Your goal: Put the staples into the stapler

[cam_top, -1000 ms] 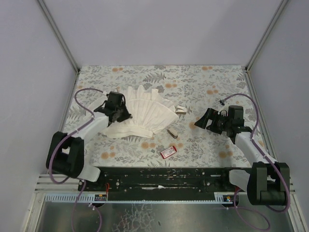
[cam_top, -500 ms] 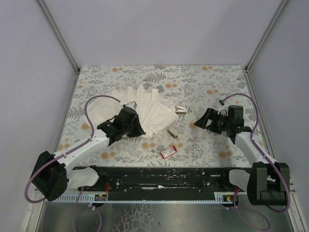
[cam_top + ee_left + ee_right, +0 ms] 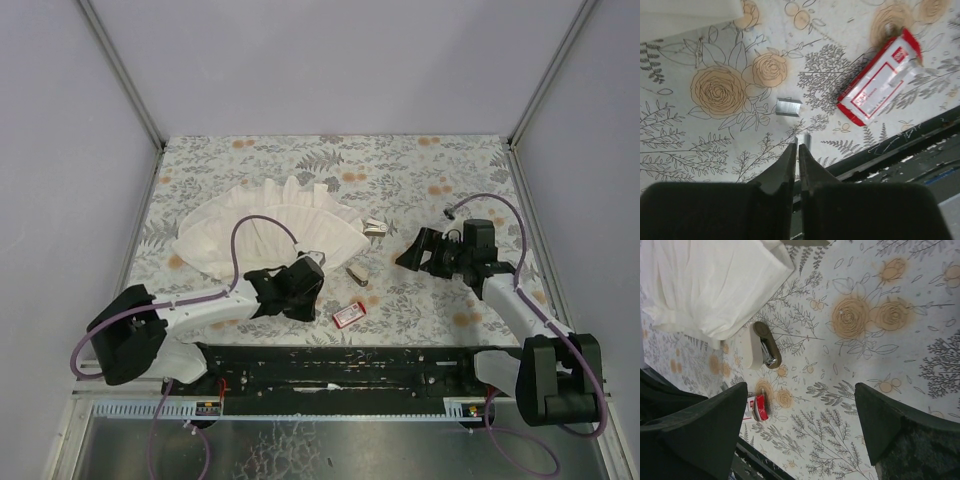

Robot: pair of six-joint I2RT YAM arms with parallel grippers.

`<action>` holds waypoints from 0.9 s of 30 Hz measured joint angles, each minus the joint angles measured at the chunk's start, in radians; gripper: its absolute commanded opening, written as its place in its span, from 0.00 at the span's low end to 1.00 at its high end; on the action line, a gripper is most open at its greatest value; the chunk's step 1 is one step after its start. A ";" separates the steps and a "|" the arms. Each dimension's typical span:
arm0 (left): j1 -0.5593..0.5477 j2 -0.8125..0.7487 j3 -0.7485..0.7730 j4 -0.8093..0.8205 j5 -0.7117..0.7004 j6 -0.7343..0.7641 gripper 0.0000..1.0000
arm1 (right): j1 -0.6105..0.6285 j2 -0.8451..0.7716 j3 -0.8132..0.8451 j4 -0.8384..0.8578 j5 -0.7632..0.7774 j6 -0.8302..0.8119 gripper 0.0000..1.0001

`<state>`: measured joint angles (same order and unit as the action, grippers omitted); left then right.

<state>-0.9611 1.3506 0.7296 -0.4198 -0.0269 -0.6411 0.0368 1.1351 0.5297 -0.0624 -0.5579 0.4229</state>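
Closed left gripper (image 3: 795, 147): fingers pressed flat together with nothing between, tips low over the floral table (image 3: 700, 150), just left of the red box (image 3: 880, 85). On that box, a white label framed in red, with red print and a small red emblem at one corner; too blurred to read. Lies flat near the black rail (image 3: 910, 155) along the table's near edge. Short staple strip (image 3: 789, 107), bright and silvery, flat on the table left of the red box and apart from it; a second silvery bit (image 3: 804, 140) just beside the fingertips. Wide-open right gripper (image 3: 800, 387), empty, well to the right of the red box and farther back. Just beyond the red box, not touching it: stapler (image 3: 765, 347), small, with a pale upper arm over a dark lower one, lying on the table. White pleated cloth (image 3: 710, 285) spread beyond and left of the red box, its edge near the stapler.
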 measured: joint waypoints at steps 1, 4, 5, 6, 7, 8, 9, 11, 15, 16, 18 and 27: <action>-0.003 0.013 -0.003 0.000 -0.002 0.000 0.16 | 0.019 0.003 0.000 0.000 0.007 -0.004 0.92; -0.008 0.035 -0.011 0.000 -0.007 0.000 0.40 | 0.097 0.010 0.000 -0.003 0.049 -0.020 0.88; -0.008 0.036 -0.011 0.000 -0.008 0.000 0.50 | 0.129 0.011 0.000 -0.005 0.065 -0.027 0.87; -0.008 0.035 -0.011 0.002 -0.011 0.002 0.58 | 0.155 0.013 0.000 -0.007 0.076 -0.034 0.86; -0.008 0.035 -0.011 0.002 -0.016 0.006 0.63 | 0.188 0.018 0.002 -0.008 0.095 -0.042 0.85; -0.008 0.035 -0.011 0.002 -0.021 0.006 0.69 | 0.217 0.027 0.006 -0.010 0.110 -0.050 0.84; -0.008 0.034 -0.011 0.000 -0.027 0.007 0.72 | 0.244 0.042 0.015 -0.015 0.129 -0.057 0.83; -0.008 0.024 -0.006 0.000 -0.045 0.014 0.74 | 0.283 0.075 0.036 -0.023 0.158 -0.066 0.83; -0.008 -0.005 0.030 0.014 -0.071 0.082 0.72 | 0.310 0.114 0.065 -0.022 0.208 -0.058 0.80; -0.008 -0.005 0.048 0.032 -0.071 0.115 0.71 | 0.310 0.118 0.072 -0.023 0.225 -0.044 0.80; -0.008 0.009 0.091 0.077 -0.070 0.201 0.70 | 0.310 0.126 0.087 -0.025 0.255 -0.018 0.80; -0.006 0.310 0.418 0.184 0.025 0.660 0.72 | 0.214 0.135 0.186 -0.161 0.327 0.071 0.85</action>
<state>-0.9676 1.6604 1.1481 -0.2356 -0.0017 0.0193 0.2504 1.2697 0.7155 -0.2234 -0.2310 0.4942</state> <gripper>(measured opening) 0.702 0.817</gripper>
